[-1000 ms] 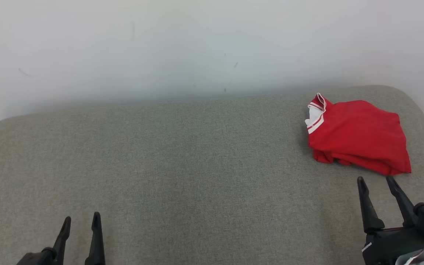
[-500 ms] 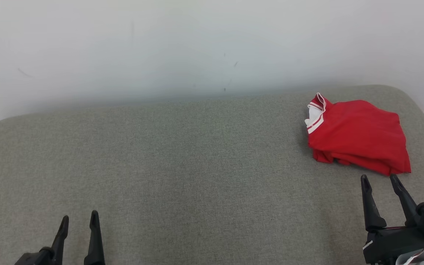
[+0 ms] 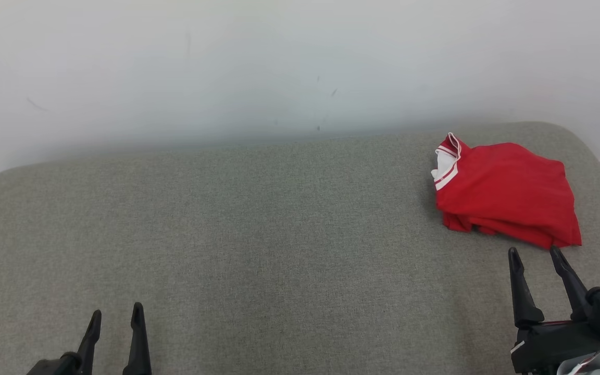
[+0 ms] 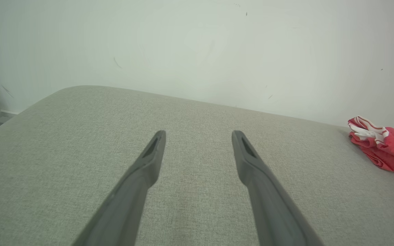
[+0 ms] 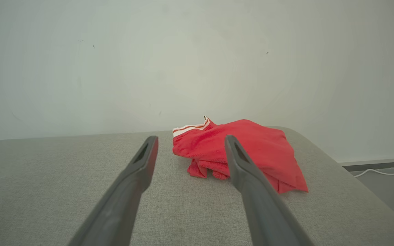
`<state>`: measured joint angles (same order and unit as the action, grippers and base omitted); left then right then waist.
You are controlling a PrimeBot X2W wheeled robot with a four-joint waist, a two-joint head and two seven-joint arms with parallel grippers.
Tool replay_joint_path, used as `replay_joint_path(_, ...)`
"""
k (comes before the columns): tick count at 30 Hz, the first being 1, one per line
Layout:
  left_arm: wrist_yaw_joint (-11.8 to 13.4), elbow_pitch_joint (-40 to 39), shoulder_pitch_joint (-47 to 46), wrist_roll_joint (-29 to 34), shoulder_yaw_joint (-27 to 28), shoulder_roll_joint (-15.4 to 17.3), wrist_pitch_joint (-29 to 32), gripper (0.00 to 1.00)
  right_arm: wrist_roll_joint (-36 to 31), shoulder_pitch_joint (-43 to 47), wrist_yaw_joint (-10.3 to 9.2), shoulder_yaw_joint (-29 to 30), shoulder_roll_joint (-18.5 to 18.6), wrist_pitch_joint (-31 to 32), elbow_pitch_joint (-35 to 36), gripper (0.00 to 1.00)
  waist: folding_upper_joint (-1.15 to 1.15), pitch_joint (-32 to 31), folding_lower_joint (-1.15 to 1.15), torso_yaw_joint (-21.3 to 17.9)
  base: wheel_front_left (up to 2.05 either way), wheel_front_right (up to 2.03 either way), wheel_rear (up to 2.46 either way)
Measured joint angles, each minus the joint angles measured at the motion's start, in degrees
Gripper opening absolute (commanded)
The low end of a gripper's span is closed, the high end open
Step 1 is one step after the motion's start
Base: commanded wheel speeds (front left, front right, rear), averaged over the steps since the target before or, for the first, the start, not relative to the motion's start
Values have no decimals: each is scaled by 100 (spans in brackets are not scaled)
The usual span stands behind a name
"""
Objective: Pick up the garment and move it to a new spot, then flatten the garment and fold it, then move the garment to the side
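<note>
I see the red garment (image 3: pixel 508 192) lying folded at about two o'clock on the grey cushion (image 3: pixel 258 224), near its far right corner. My right gripper (image 3: pixel 533 252), at four o'clock, sits near the garment's closest edge, fingers spread wide and holding nothing. My left gripper (image 3: pixel 116 311), at seven o'clock, is equally wide and empty.

The red garment (image 3: pixel 508 190), upper right of the frame, is soft matt cloth with a white trimmed collar. Under it, the padded surface (image 3: pixel 258 224) wears grey-green woven fabric, matt and slightly coarse, below a pale matt wall (image 3: pixel 279 62) with faint scuffs. My left gripper (image 3: pixel 116 310) and right gripper (image 3: pixel 533 250) look like smooth, matt dark plastic.
</note>
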<state>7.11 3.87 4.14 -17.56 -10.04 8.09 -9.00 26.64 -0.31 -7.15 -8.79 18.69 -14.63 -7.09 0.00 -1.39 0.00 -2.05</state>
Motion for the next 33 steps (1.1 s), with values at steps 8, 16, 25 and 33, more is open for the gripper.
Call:
replay_joint_path(8,0,-37,32,111,14,-30,85,100,-3,1,0,2,-8,0,12,100,0,-10,0,20,0,0,0)
replay_joint_path(16,0,-85,32,134,55,-43,142,100,-22,2,0,30,-21,0,25,100,0,-20,0,56,0,0,0)
replay_joint_path(25,-12,182,120,116,14,-130,143,0,10,199,11,-56,-246,51,-232,0,0,-23,0,67,0,0,0)
replay_joint_path(33,-115,278,121,-332,153,-175,258,0,474,201,115,97,-327,212,-272,0,0,-6,0,79,0,0,0)
